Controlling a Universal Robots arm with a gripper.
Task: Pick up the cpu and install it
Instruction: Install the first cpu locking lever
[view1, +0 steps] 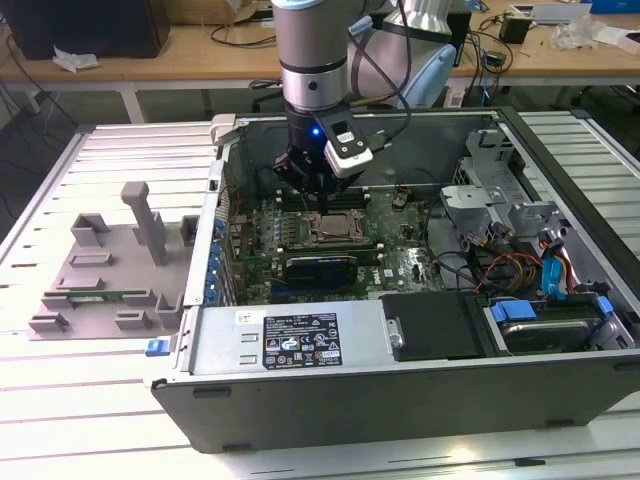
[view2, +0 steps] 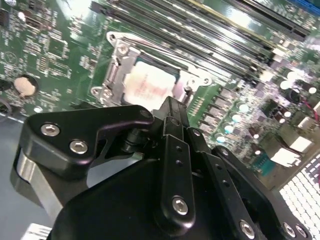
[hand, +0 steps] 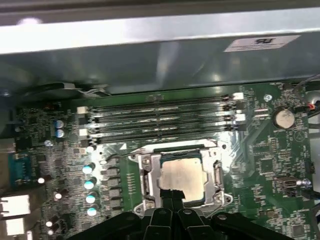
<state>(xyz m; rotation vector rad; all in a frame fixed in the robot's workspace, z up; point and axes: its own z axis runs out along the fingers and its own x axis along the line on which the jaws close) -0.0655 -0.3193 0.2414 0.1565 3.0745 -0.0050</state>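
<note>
Nearest in the exterior view: slatted metal bench (view1: 100, 420) carrying an open computer case (view1: 400, 390), its near wall bearing a label sticker (view1: 300, 341). To the exterior view's left of the case, on the same bench, a grey fixture (view1: 110, 270) with upright posts, well apart from the arm.

Inside the case, near side: black drive bay (view1: 440, 325) and a blue-tabbed drive (view1: 540, 325) toward the exterior view's right. Beyond them the green motherboard (view1: 400, 265) lies flat on the case floor.

Mid-board: the cpu (view1: 335, 228) lies flat inside the metal socket frame (hand: 150, 175), pale metal top up. It shows in both wrist views (hand: 184, 176) (view2: 150, 84).

Gripper (view1: 322, 200) hangs straight down over the socket. In both wrist views its fingers are drawn close together, narrow, nothing seen between them; the tips (hand: 174, 195) (view2: 172, 107) sit at one edge of the cpu. Contact with it cannot be told.

Past the socket: four memory slots (hand: 160, 117) in parallel rows, a coin cell (hand: 284, 118) off to one side, then the far case wall.

Farthest: the arm (view1: 312, 60) rising out of frame, and a wooden bench (view1: 150, 62) behind with cables on it.
</note>
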